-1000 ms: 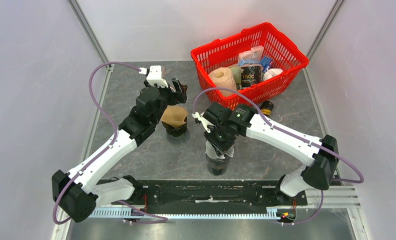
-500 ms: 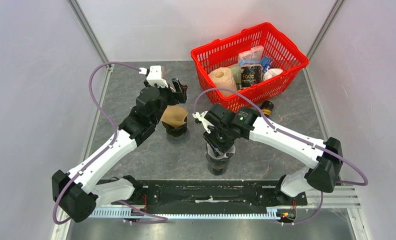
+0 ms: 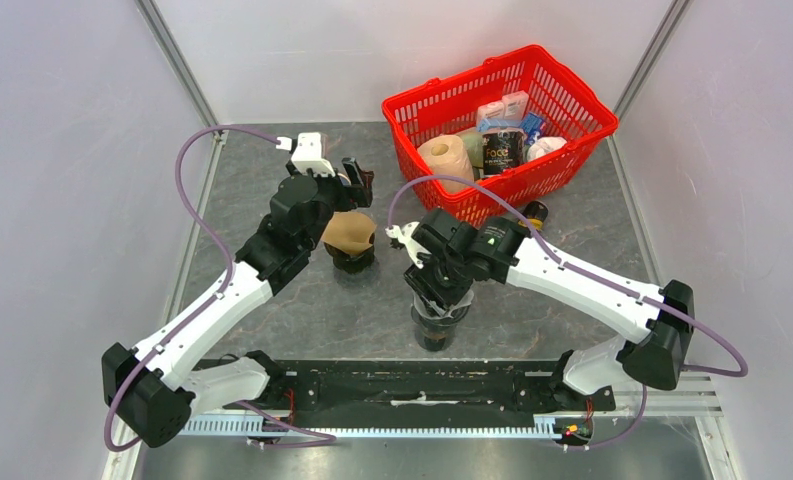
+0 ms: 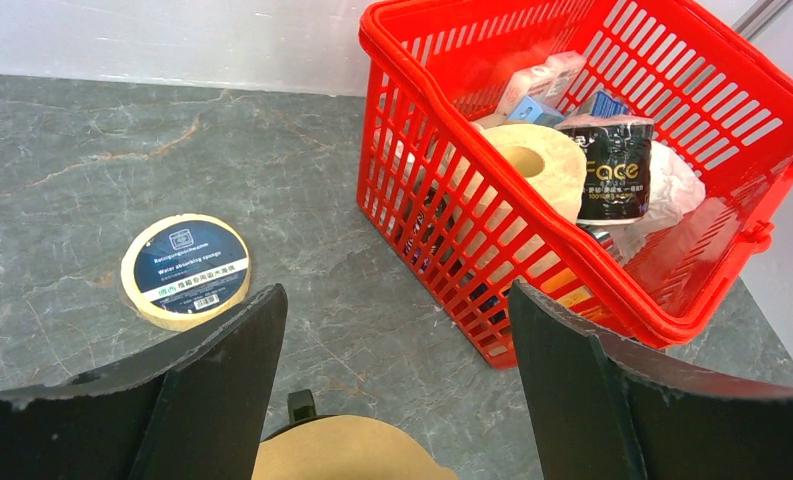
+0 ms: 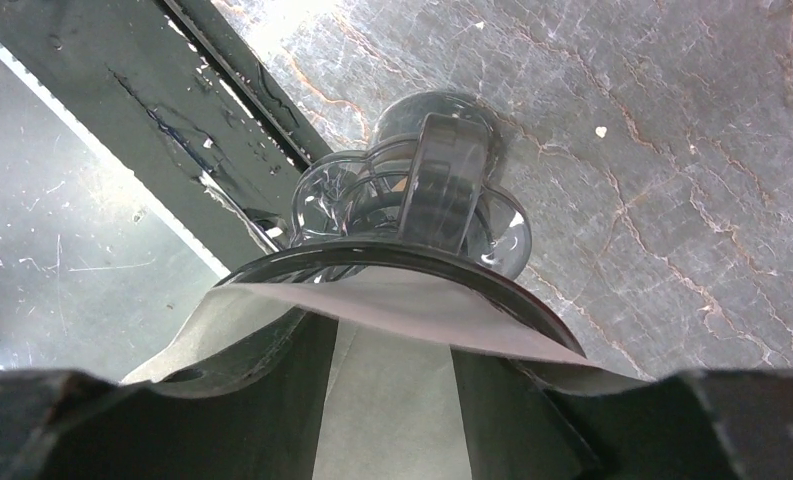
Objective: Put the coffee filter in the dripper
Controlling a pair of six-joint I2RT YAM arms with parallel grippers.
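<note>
A pale paper coffee filter (image 5: 412, 310) sits in the clear smoky dripper (image 5: 412, 200), its edge lying over the dripper's rim. My right gripper (image 5: 392, 400) is open, with both fingers (image 5: 262, 400) down inside the filter cone. From above, the right gripper (image 3: 440, 288) covers this dripper (image 3: 437, 328) near the table's front edge. My left gripper (image 3: 357, 185) is open and empty. It hovers just behind a brown filter (image 3: 349, 232) that sits in a black dripper. That brown filter (image 4: 352, 455) shows low between the left fingers.
A red basket (image 3: 472, 205) with a paper roll, a black tin and packets stands at the back right. It also shows in the left wrist view (image 4: 442, 200). A round coaster lies on the table at the left. A small dark bottle (image 3: 535, 213) stands by the basket's front.
My right gripper has opened a little wider over the front dripper and its arm's elbow has swung right. The left arm has barely moved.
</note>
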